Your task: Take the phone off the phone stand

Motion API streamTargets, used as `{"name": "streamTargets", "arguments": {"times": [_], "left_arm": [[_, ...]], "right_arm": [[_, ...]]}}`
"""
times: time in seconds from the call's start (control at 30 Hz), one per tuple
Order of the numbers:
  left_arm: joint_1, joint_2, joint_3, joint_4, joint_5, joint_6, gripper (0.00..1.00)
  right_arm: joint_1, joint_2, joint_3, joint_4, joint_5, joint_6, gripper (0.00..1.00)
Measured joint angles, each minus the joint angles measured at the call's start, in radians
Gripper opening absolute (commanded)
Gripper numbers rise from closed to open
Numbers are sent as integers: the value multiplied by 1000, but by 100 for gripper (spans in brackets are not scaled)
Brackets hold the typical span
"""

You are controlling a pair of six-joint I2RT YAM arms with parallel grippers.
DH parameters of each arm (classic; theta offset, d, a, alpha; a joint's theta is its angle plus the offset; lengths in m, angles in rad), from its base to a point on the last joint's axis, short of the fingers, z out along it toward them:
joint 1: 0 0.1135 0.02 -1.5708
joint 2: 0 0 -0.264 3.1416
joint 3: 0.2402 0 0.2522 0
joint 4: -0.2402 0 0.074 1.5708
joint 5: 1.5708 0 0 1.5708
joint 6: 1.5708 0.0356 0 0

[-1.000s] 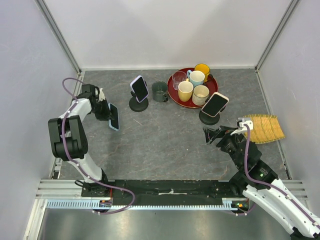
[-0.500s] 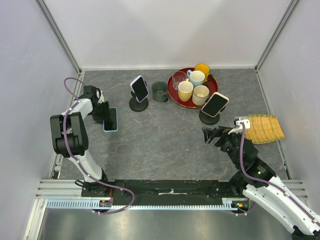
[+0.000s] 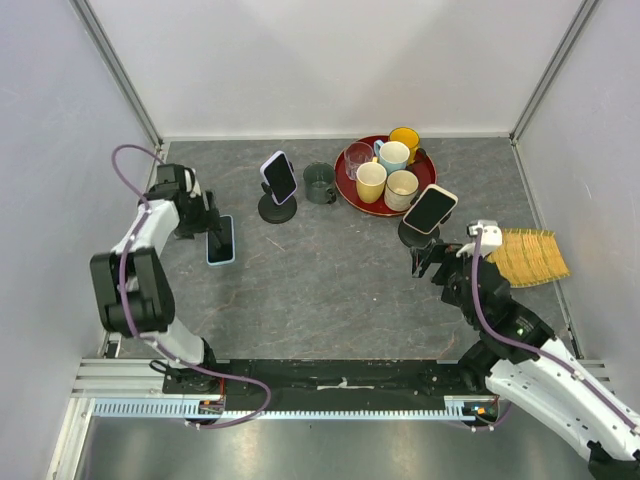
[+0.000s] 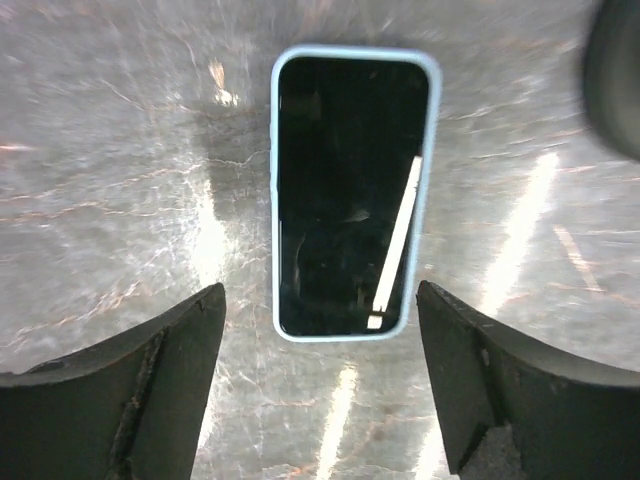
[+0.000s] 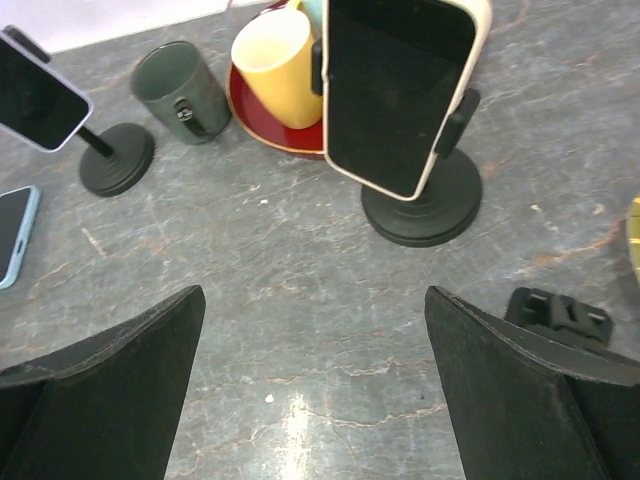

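A light-blue-cased phone (image 3: 221, 240) lies flat, screen up, on the grey table. My left gripper (image 3: 208, 226) hovers open just over its near end; in the left wrist view the phone (image 4: 355, 190) sits ahead of the spread fingers (image 4: 150, 380), touching neither. A purple-cased phone (image 3: 279, 176) rests on a black phone stand (image 3: 277, 210). A cream-cased phone (image 3: 431, 208) sits on another stand (image 3: 415, 237). My right gripper (image 3: 428, 262) is open and empty just short of that stand, and the cream phone (image 5: 400, 90) fills the upper middle of the right wrist view.
A red tray (image 3: 347, 190) at the back carries several mugs and a glass. A dark green mug (image 3: 319, 184) stands between that tray and the purple phone's stand. A yellow slatted mat (image 3: 528, 257) lies at the right. A small black clip (image 5: 560, 315) lies near my right fingers.
My left gripper opened and let go of the light-blue phone, which now lies flat on the table. The right gripper stayed just short of the cream phone's stand.
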Motion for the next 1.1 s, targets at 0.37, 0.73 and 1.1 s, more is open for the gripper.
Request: {"name": "streamTargets", "arguments": {"times": [0.37,0.73,1.1], "left_arm": [[-49,-669,-196,162,34,-79,96],[-340,-1056,-439,235,-77,-60,99],[-394,-1107,-459,269,-98,-59,99]], "right_arm": [[0,274,285,-178,183,-5,98],[-125,527,451,-175,266,-19,98],[-209,612,459,-16,260,37,98]]}}
